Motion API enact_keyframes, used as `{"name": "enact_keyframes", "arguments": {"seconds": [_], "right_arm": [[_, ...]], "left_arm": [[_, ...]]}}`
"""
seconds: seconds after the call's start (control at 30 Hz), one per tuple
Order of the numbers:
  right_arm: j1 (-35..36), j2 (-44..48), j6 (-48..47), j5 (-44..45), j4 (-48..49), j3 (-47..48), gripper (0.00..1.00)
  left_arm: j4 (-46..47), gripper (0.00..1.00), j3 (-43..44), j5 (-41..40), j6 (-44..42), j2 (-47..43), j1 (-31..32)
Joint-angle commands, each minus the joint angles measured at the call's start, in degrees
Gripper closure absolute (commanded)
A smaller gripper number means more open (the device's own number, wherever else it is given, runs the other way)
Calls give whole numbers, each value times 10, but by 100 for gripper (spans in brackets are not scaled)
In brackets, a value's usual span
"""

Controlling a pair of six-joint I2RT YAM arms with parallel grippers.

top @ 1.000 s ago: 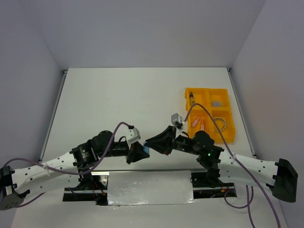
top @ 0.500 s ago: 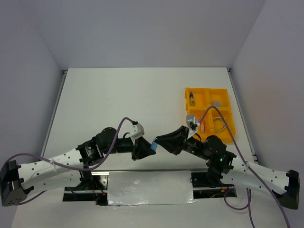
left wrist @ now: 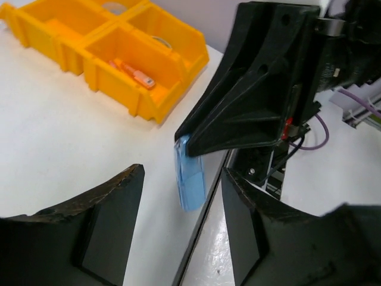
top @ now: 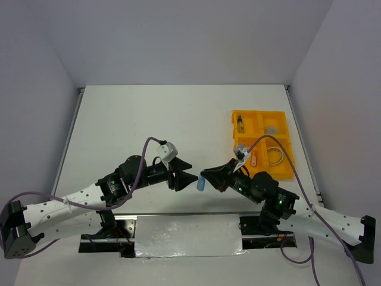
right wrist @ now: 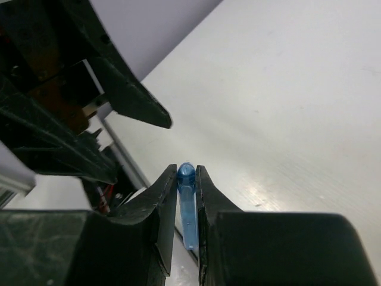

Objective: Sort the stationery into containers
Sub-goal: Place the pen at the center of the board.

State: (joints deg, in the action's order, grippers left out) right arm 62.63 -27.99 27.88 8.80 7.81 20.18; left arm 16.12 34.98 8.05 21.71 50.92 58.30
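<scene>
White table, silver sheet at near edge

Your white bench sits boxed in by bare, pale walls on three sides. You have soft, even light and a silvery sheet at the near edge.

From above and behind the arm bases, looking down and forward over the whole table, far enough off to take in both arms and the tray at the right. From the left wrist, close and low, facing rightward between its own fingers at the right gripper, the blue marker in it and the tray's near compartments beyond; from the right wrist, closer yet, facing leftward along its own fingers and that marker toward the left gripper opposite. Shared by all three: the marker and the strip of table near the front edge.
</scene>
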Motion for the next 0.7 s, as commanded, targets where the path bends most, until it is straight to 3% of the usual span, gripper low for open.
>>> {"name": "enact_keyframes", "arguments": {"seconds": [0.0, 0.03, 0.3, 0.37, 0.43, 0.67], "right_arm": [[0, 13, 4, 109, -56, 32, 100], [0, 14, 2, 130, -82, 37, 100], [-46, -45, 29, 365, -267, 131, 100], [-124, -72, 30, 364, -307, 149, 100], [-227, -87, 3, 306, -301, 164, 100], [-404, -141, -72, 220, -274, 185, 100]], "left_arm": [[-8, 32, 24, -65, 22, -6, -1], [-19, 27, 25, -101, 26, -8, -1], [-241, 13, 73, -320, 112, -27, -2], [-282, 12, 83, -345, 129, -27, -3], [-348, 12, 101, -363, 141, -27, -3], [-568, 8, 177, -480, 209, -18, -13]]}}
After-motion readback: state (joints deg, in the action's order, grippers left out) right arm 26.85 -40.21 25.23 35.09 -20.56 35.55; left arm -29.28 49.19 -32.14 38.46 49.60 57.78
